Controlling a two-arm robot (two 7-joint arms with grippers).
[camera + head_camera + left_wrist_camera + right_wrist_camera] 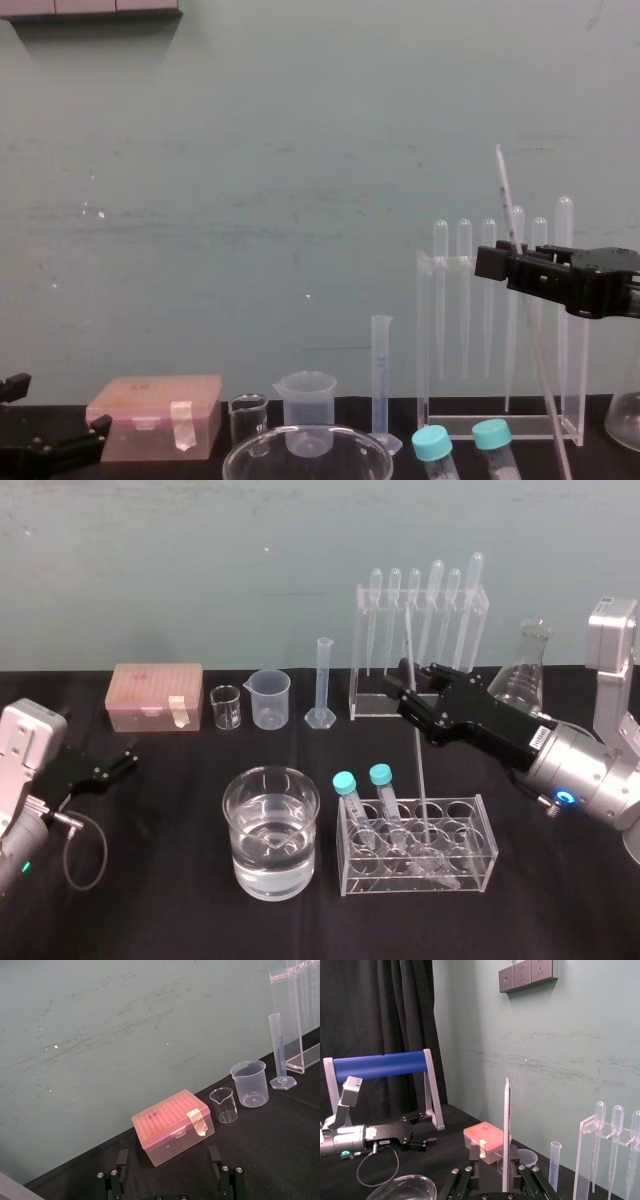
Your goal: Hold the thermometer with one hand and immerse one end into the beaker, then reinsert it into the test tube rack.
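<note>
Right wrist view: the thermometer (506, 1130) rises straight up through the right gripper (499, 1169). The jaws sit either side of the rod, partly open, with a sliver of daylight on each side, so they grip nothing that I can see.

From the head camera the rod leans, top above the jaws, foot far below them in a back well of the test tube rack (470, 865). The two blue-capped tubes (350, 795) stand in the same rack, ahead of the fingertips and lower. The beaker (270, 875), part full of water, sits farther out in that direction, just past the rack's end. The pipette stand (358, 650) is close behind the jaws.

I read this as the release. Open the jaws further and let go of the rod softly, because it's thin glass. Then move the hand away, leaving the rod standing in the rack, and keep clear of the pipettes.

The left gripper (125, 762) is parked well away, jaws wide and empty.
</note>
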